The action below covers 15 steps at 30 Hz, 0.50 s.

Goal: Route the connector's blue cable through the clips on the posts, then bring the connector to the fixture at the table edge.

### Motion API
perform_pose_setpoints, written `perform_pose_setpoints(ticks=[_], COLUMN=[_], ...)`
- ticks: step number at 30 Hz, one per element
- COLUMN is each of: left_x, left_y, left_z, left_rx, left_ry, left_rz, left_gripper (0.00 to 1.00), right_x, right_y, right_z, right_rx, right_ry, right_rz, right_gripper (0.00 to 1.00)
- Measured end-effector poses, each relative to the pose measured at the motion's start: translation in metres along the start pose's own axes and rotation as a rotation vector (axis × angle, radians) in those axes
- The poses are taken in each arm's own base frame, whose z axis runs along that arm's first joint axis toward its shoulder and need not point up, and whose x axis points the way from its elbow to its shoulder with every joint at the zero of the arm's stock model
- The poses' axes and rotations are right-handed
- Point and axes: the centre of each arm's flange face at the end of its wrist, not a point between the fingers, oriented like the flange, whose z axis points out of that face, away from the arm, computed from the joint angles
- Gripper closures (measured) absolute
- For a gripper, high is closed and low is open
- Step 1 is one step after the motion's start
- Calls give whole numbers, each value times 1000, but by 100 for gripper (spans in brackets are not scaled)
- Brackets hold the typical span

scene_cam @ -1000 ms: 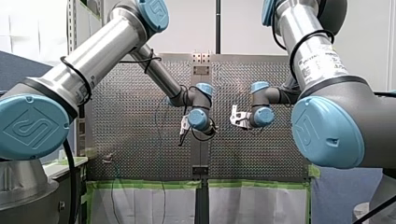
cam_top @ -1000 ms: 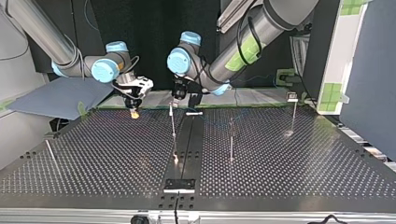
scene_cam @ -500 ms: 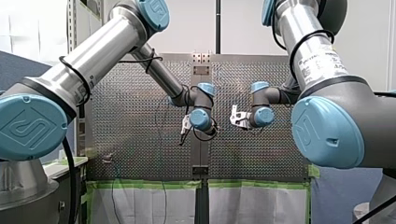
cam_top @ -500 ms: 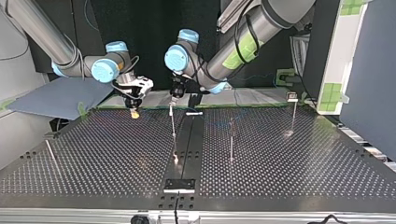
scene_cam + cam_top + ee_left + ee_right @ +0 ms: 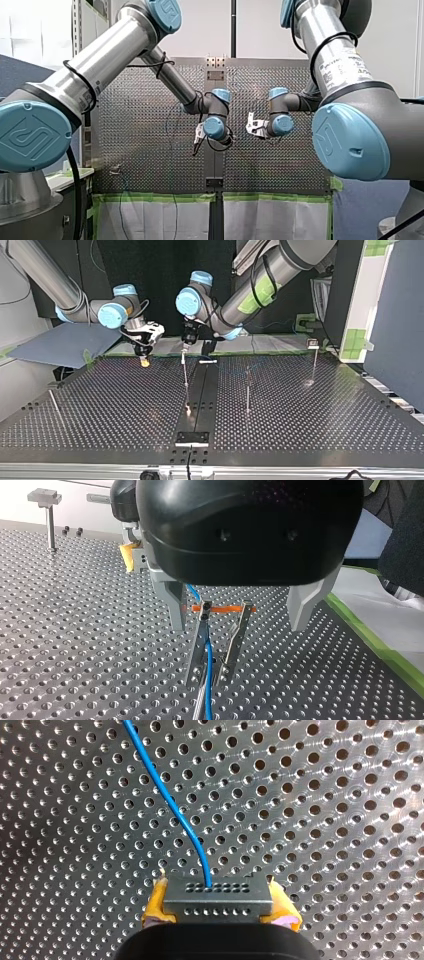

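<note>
Connector, a small grey block with rows of holes, is clamped between my right arm's fingers, whose yellow pads press on its two ends. Its blue cable leaves the face of the block and curves away above the perforated worktop. My left arm's fingers, bare metal under a black body, stand wide apart with nothing in their grasp. They straddle a clip made of two thin metal arms joined by an orange band. The blue cable comes down just beside one finger and runs between the clip's arms. In the top view the clip tops a thin post near the middle of the worktop's far edge. My left arm's fingers hang directly above it, and my right arm's fingers are at the view's left of it, near but apart. A second post and a third post stand toward the view's right.
</note>
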Motion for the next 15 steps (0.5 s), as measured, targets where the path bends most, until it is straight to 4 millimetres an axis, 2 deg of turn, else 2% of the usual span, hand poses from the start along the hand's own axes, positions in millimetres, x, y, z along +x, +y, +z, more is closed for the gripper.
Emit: perform_pose_setpoints(ticks=[5,15], left_x=[-3,-23], left_y=[-2,-7], left_z=[-6,-37], left_rx=[-5,20], left_ry=[-2,-72], left_rz=[0,-90], left_gripper=[0,0], right_x=[0,0], right_y=[0,2], right_z=[0,0], right_rx=[0,-3], right_ry=[0,-1], right_rz=[0,0], right_gripper=[100,100])
